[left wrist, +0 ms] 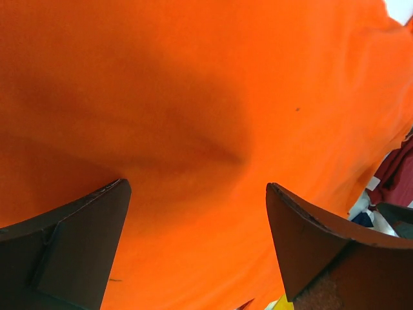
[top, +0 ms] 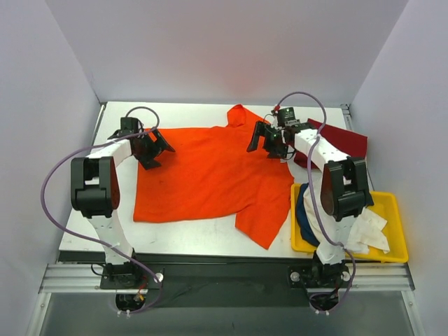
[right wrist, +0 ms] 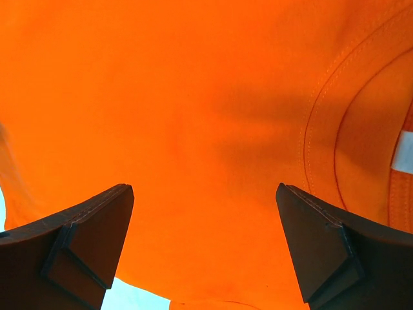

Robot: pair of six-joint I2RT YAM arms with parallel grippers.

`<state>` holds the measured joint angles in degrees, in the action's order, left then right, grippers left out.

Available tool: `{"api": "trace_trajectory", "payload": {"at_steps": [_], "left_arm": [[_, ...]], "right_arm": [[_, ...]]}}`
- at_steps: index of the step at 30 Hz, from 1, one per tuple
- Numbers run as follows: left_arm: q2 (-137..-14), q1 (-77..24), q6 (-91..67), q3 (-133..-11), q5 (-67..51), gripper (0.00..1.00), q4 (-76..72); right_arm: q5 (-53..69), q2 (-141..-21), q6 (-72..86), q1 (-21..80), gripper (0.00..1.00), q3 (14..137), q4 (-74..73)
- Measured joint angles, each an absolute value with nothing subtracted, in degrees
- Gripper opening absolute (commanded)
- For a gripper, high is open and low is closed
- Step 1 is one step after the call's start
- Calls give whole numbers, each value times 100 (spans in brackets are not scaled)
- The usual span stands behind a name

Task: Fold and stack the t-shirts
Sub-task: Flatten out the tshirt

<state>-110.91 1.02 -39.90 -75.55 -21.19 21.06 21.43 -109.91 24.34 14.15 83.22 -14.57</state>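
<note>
Orange t-shirt [top: 210, 175] flat on white table [top: 185, 115]

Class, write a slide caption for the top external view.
Left gripper and right gripper, both open, over the spread orange t-shirt.

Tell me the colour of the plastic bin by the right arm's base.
Yellow. The bin shows best in the top external view.

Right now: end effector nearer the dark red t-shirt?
Right. The right end effector is beside the dark red t-shirt, above the orange t-shirt by its collar; the left end effector is at its opposite edge.
</note>
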Motion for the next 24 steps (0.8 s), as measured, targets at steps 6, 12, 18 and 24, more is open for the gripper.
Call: {"api": "trace_trajectory", "payload": {"at_steps": [6,12,18,24], "left_arm": [[-11378,268,-3968,-7585,-2314,97,2080],[-11734,384,-3951,-8036,-2519,97,2086],[-12350,388,-3776,-8980,-2526,97,2222],[-12912,386,-3562,-9902,-2405,97,2311]], "right_arm": [[2130,-11161,2550,1468,100,8217,-1509],[2126,-11640,2550,1468,100,8224,-1651],[2139,-12016,2547,1466,100,8750,-1896],[2237,-12536,2545,1468,100,9594,-2309]]}}
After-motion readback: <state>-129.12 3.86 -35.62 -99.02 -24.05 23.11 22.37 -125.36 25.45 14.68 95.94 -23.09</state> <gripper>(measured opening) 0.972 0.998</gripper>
